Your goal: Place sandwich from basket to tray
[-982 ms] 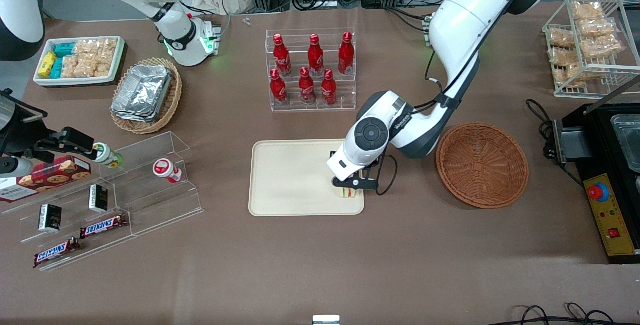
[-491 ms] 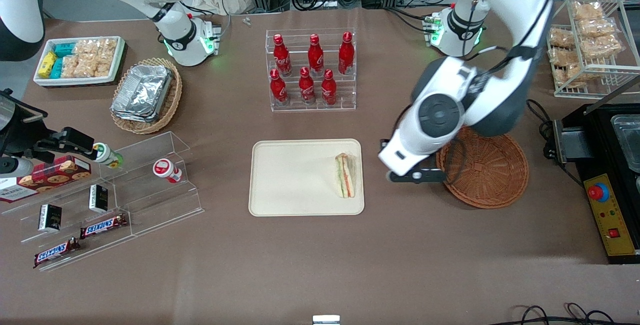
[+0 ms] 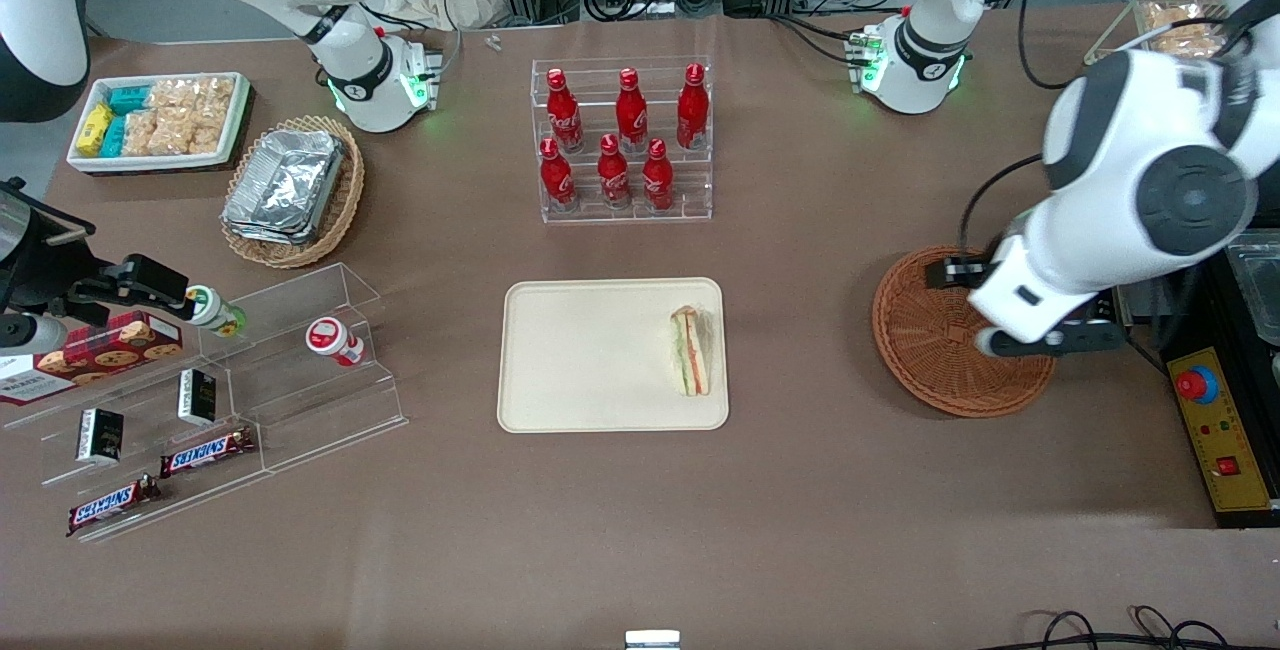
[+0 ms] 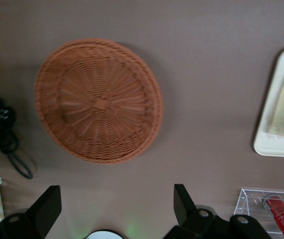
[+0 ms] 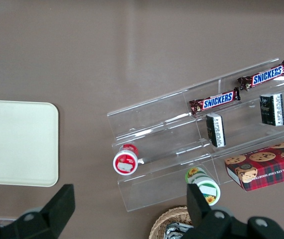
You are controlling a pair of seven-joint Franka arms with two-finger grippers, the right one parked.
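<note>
Two tool (image 4: pixel 113 209) fingers wide apart w/ nothing held, above basket (image 4: pixel 98 101); front-only: sandwich (image 3: pixel 691 350) whole on tray (image 3: pixel 590 360).

Even, diffuse overhead light falls on the brown bench (image 3: pixel 850 490), bright without harshness; shadows are soft and short, a faint one hugging the basket (image 3: pixel 940 370) rim and the tray (image 3: pixel 590 400) edge; small glints sit on the red bottles (image 3: pixel 615 145) and the foil containers (image 3: pixel 285 185); green lamps glow at the arm bases. The front view is crisp; the left wrist view is softer and dimmer, and the gripper (image 4: pixel 117 209), jaws spread wide above the basket, shows as dark unfocused shapes.
</note>
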